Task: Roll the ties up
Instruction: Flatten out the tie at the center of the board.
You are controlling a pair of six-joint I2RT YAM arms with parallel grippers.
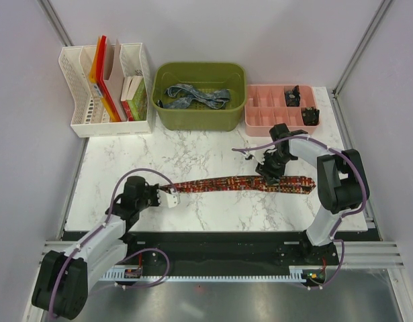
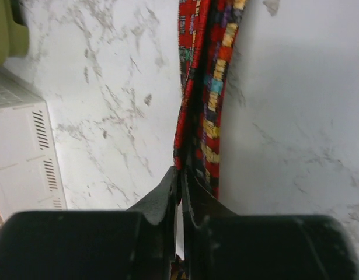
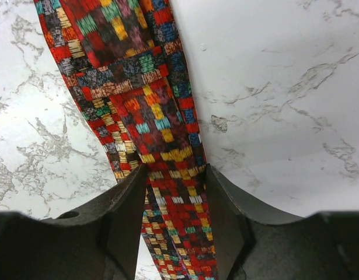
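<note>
The narrow end of the red patterned tie [image 1: 240, 182] is clamped in the left gripper [image 2: 180, 172]. The tie is laid flat on the marble table [image 1: 193, 154], in front of the green bin [image 1: 160, 113], and is straddled near its wide end by the parted jaws of the right gripper [image 3: 173, 172].

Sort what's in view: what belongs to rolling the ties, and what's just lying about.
Job:
red patterned tie, laid out lengthwise
blue-grey tie, in the green bin
pink compartment tray

Lying about:
white file organiser
</note>
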